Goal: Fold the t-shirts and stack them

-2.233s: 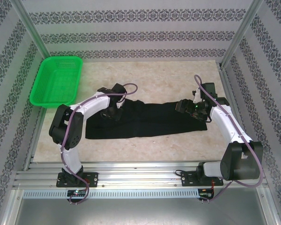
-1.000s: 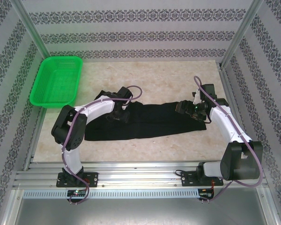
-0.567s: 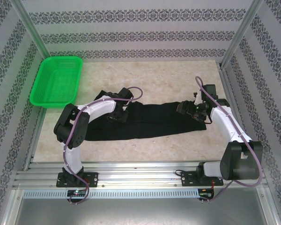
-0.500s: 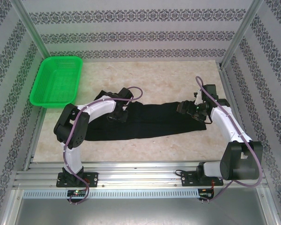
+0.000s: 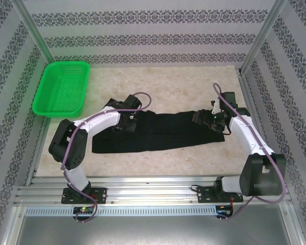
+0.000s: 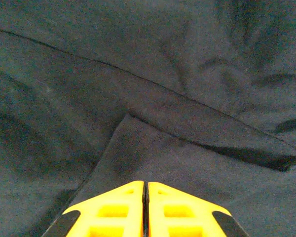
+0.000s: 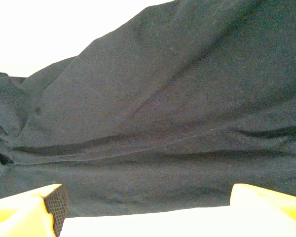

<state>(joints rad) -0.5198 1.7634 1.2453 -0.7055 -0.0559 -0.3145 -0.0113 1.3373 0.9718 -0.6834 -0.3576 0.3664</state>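
Though creased, t-shirt [image 5: 163,135] beneath left end effector [image 6: 144,184] and right end effector [image 7: 144,193]

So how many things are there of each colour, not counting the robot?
black soft fabric t-shirt: 1
green plastic mesh basket: 1
Total: 2

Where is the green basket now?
In the top view, the green basket sits at the far left corner of the table, apart from the black t-shirt lying mid-table.
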